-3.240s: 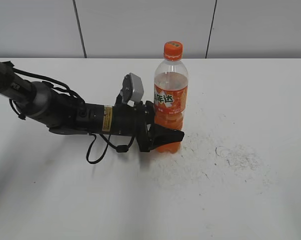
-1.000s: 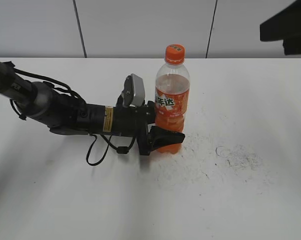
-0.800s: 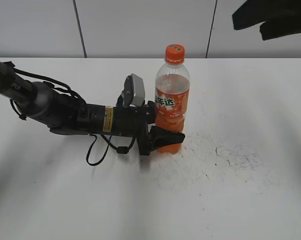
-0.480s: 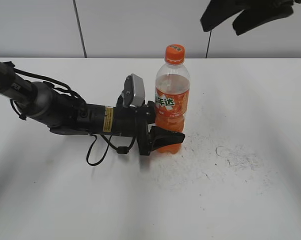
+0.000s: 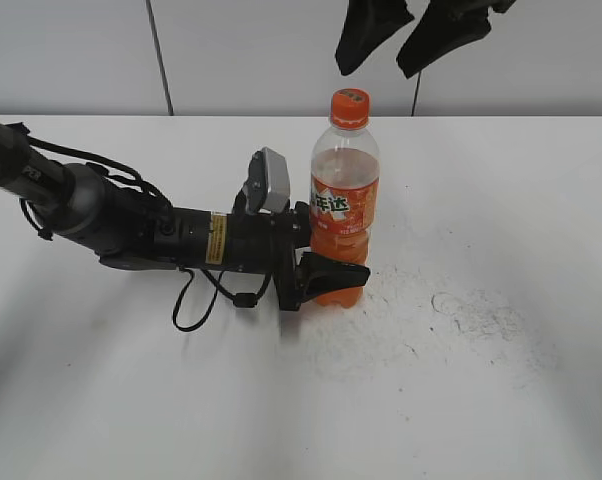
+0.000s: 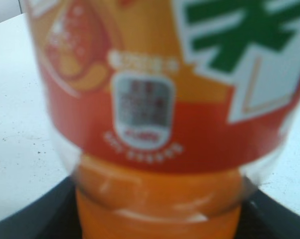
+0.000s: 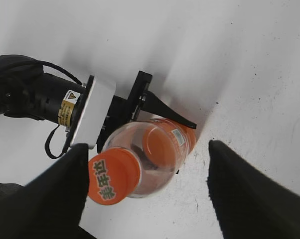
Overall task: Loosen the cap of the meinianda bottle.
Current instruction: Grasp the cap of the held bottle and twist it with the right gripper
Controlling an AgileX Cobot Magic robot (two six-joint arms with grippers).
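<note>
- White surface (image 5: 131,400) under a pale panelled wall (image 5: 281,50); scuffed grey marks (image 5: 461,310) on the right part of the surface.
- Left arm (image 5: 91,215) lies low along the surface from the left edge, black cable (image 5: 196,300) looping under it, grey wrist camera (image 5: 266,180) on top.
- Left claw (image 5: 326,275) clenched on the meinianda bottle (image 5: 343,220), low on its body, below the label; left wrist view shows the blurred label and the black fingers (image 6: 35,219) curving around the bottle's lower part.
- Bottle stands upright just right of centre on the surface, part full of orange drink, clear upper section.
- Cap (image 5: 349,105) sits on the neck, nothing touching it.
- Right claw (image 5: 413,30) hangs above and slightly right of the cap, fingers spread apart, released, holding nothing.
- Right wrist view looks down on the cap (image 7: 114,175) between the two dark fingers (image 7: 55,199), clear of both.
</note>
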